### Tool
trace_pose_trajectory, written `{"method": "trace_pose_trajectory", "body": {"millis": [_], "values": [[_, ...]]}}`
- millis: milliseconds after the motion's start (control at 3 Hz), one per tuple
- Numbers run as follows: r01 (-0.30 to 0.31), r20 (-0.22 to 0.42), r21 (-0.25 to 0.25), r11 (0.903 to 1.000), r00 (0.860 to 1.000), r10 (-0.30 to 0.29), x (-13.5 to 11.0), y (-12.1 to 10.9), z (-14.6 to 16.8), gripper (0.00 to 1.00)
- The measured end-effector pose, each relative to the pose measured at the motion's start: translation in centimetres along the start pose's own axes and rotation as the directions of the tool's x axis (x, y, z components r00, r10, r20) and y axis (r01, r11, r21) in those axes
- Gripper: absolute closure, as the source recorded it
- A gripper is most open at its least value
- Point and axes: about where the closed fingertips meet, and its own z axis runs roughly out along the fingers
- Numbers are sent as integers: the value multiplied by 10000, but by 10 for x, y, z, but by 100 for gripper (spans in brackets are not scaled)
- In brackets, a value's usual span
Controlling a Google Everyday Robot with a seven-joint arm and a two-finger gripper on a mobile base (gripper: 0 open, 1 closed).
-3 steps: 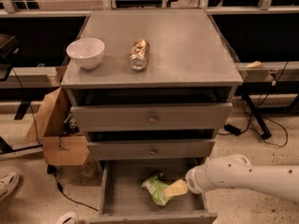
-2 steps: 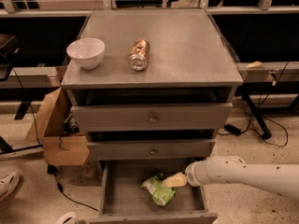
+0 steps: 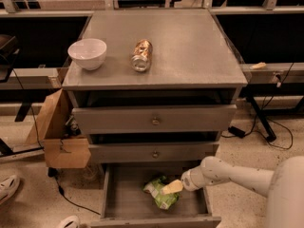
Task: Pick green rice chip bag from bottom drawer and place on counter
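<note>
- Bottom drawer (image 3: 126,196) was pulled out, the lowest of three, with its flat grey floor showing.
- Green rice chip bag (image 3: 163,199) lay crumpled on the drawer floor, right of middle, not on the counter (image 3: 190,46).
- Pincer (image 3: 172,187) was down inside the drawer, at the bag's upper right edge, seemingly touching it. Spread or pinching, couldn't tell.
- White arm (image 3: 232,175) reached in from the lower right, low over the drawer's right side.
- Counter carried a white bowl (image 3: 88,54) at front left and a shiny can (image 3: 142,55) on its side to the bowl's right, apart from it.
- Two upper knobbed drawers (image 3: 154,120) sat above the open one.
- Open cardboard box (image 3: 59,141) stood beside the cabinet's left side.
</note>
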Motion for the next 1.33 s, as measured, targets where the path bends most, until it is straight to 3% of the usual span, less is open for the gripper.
{"method": "trace_pose_trajectory", "body": {"millis": [333,667,1000,1333], "values": [[-431,-25,-198,9989,9991,431,2,-15,20,0],[-440,67,-175,9989,9990,441,3,-15,22,0],[-532,452,-162,9985,9975,539,-4,-24,46,0],[-715,504,-682,9951,9959,750,-2,-36,87,0]]}}
